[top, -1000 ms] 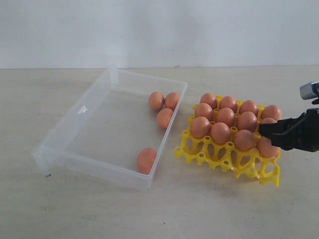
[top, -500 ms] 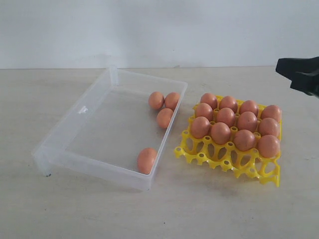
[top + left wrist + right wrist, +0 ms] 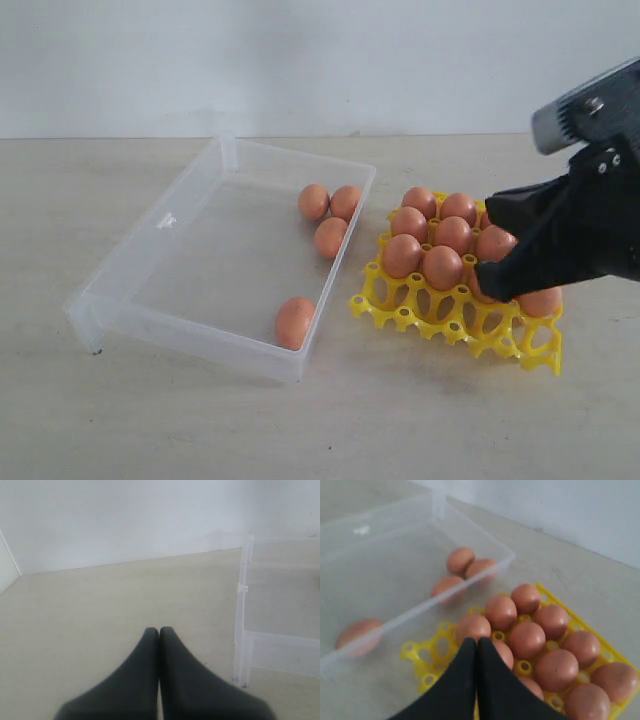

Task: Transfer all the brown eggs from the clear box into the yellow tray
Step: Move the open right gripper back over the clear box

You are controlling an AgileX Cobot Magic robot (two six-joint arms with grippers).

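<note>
The clear box lies on the left and holds several brown eggs: three bunched in its far right corner and one by its near wall. The yellow tray to its right carries several eggs, while its front row of cells stands empty. My right gripper is shut with nothing in it, and hangs over the tray's right half, hiding some eggs. In the right wrist view its tips sit above the tray eggs. My left gripper is shut and empty over bare table beside the box wall.
A pale wall runs behind the beige table. The box's low walls and small tabs rise above its floor. The right wrist view shows the box's eggs beyond the tray's edge.
My right gripper, at the tray's right side a second ago and then up at the top right edge, has come down and left over the tray. The eggs have not moved.
</note>
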